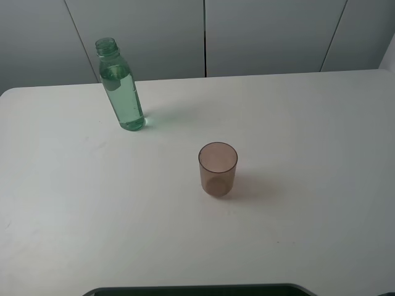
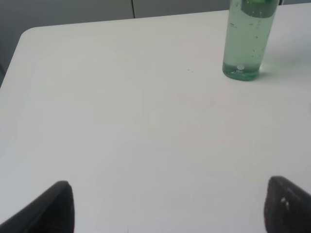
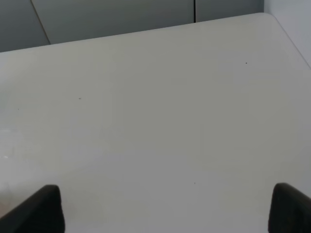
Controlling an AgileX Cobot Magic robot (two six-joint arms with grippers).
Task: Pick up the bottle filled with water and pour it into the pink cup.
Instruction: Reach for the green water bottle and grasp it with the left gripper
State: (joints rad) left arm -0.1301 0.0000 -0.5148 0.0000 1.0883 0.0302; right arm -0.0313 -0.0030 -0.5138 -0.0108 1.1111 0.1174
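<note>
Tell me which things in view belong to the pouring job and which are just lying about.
Job: bottle, upright, with water; pink cup, upright, apart from it.
Just there: white table; dark strip at its near edge; grey panels behind.

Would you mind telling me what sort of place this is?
Probably a lab test bench, not a home: a plain white table against grey wall panels, holding an uncapped bottle of water and a pink cup.
</note>
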